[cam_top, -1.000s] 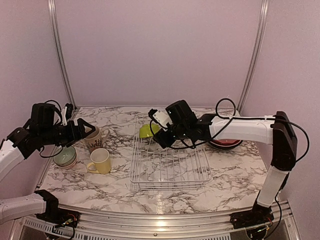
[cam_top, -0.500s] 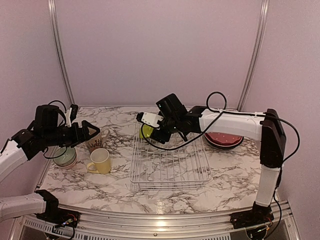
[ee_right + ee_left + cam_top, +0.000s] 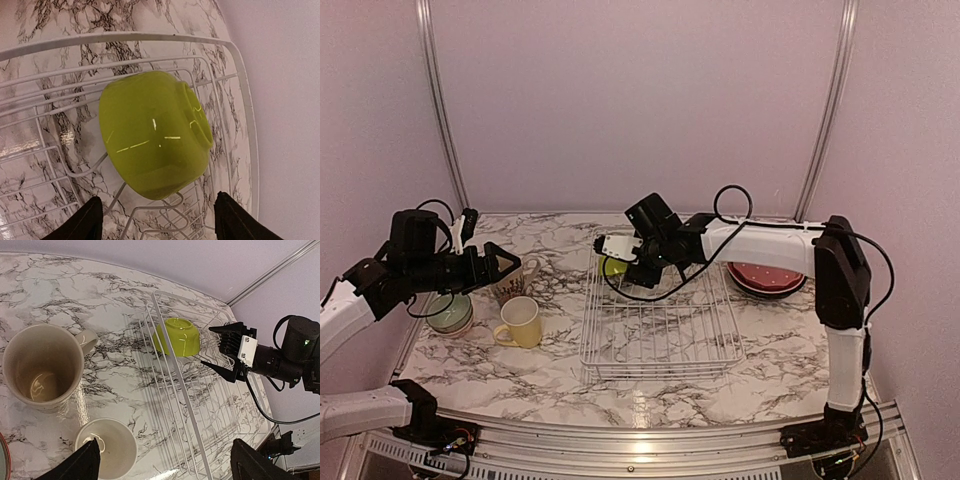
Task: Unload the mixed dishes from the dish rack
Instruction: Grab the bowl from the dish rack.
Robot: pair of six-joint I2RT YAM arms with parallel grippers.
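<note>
Rack (image 3: 660,345) nearly cleared: plates (image 3: 767,278) on surface (image 3: 790,350) at its right, pale-green bowl (image 3: 450,314) and mugs (image 3: 523,322) at its left, only lime bowl (image 3: 155,132) inside, far-left corner; right hand (image 3: 220,350) spread just beside it, left hand (image 3: 508,264) spread above mugs.

Table (image 3: 770,340): white marble, grey veins, beneath left gripper (image 3: 510,264) and right gripper (image 3: 207,346).
Walls (image 3: 640,100): plain lilac, beyond and beside both grippers.
Posts (image 3: 442,110): metal, far corners.
</note>
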